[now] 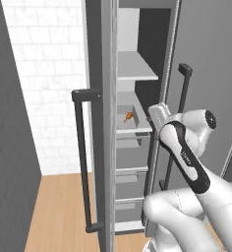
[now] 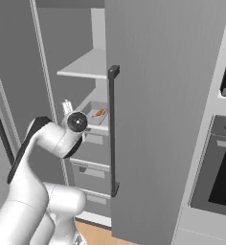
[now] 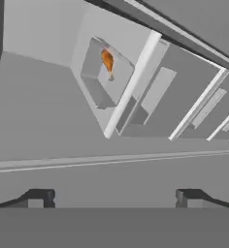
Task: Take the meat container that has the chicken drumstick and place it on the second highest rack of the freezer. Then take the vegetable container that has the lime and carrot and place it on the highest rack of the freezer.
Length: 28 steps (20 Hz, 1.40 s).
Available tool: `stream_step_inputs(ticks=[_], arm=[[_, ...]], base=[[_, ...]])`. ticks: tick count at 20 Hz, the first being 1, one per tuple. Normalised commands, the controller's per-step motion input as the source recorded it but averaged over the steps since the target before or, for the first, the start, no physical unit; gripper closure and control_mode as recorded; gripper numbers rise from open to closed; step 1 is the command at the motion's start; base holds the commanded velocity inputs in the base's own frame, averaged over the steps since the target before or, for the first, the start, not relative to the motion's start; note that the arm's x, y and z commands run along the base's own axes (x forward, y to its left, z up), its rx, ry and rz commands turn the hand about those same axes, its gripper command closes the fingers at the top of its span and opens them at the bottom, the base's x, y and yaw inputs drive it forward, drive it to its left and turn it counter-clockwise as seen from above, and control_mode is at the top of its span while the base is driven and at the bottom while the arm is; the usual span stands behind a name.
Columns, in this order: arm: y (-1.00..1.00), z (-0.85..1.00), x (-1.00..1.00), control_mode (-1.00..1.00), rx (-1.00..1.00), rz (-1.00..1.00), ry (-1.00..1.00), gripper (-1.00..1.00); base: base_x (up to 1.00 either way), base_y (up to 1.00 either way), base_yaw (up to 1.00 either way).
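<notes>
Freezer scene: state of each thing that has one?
freezer door: open
meat container: on the lower shelf, drumstick inside
upper shelf: bare
drawers: closed
gripper: open, holding nothing, outside the freezer

The orange-brown chicken drumstick [image 1: 129, 117] lies in its grey meat container [image 3: 106, 72] on the second highest rack [image 1: 133, 130].

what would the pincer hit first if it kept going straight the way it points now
Probably the freezer's inner side wall, which lies ahead of the open pincer, short of the tray with the drumstick; depth is unclear.
</notes>
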Motion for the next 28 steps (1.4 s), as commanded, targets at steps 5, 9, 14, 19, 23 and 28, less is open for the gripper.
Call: stream_step_inputs(ticks=[5,9,14,19,23,28], arm=[[-0.32,0.40,-0.65,-1.00,-0.44,0.77,-0.11,-1.00],[-0.08,0.61,-0.47,-1.00,-0.59,0.72,-0.02,-1.00],[-0.06,0.54,-0.43,-1.00,-0.59,0.60,0.00,-1.00],[-0.36,0.02,-0.86,-1.00,-0.49,0.29,-0.03,-1.00],[-0.26,0.00,-0.67,-1.00,-0.10,-0.11,-0.06,-1.00],[-0.08,0.00,-0.52,-1.00,0.00,-0.19,-0.01,-1.00]], base=[[0.00,0.00,0.00],[0.00,0.00,0.00],[0.00,0.00,0.00],[0.00,0.00,0.00],[0.00,0.00,0.00],[0.00,0.00,0.00]])
